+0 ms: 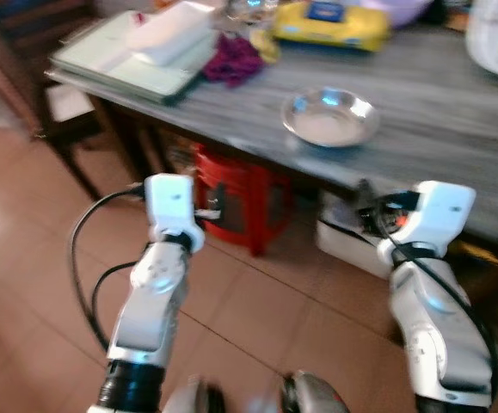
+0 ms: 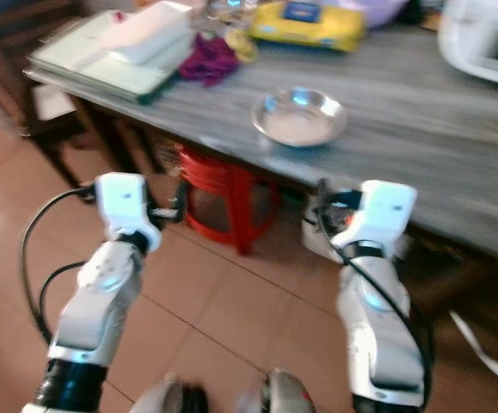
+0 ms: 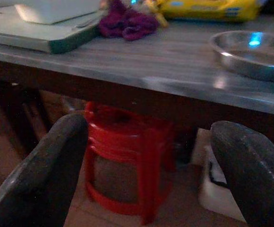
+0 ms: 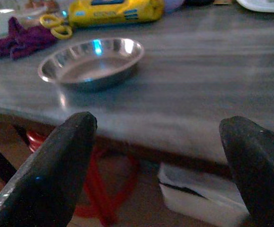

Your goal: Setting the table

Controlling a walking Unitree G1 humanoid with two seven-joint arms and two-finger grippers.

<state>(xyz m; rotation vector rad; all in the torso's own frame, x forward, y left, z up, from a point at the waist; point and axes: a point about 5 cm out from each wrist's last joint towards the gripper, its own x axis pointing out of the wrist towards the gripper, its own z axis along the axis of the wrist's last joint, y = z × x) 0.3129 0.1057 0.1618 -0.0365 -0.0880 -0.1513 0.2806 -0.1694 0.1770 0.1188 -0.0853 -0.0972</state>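
A shallow steel bowl (image 1: 330, 116) stands empty near the front edge of the grey table (image 1: 442, 120). Both arms are raised in front of the table edge, grippers a little higher than the tabletop. My left gripper (image 3: 151, 137) is open with nothing between its fingers and faces the table to the left of the bowl (image 3: 252, 52). My right gripper (image 4: 158, 127) is also open and empty, a little higher than the table edge, with the bowl (image 4: 92, 61) ahead of it and a little to its left.
Under the table stand a red plastic stool (image 1: 240, 206) and a white box (image 1: 352, 241). On the table lie pale green trays (image 1: 128, 56) under a white box, a purple cloth (image 1: 231, 58), a yellow pack (image 1: 330, 24) and yellow-handled scissors (image 4: 56, 26). A white appliance (image 2: 485, 43) stands far right.
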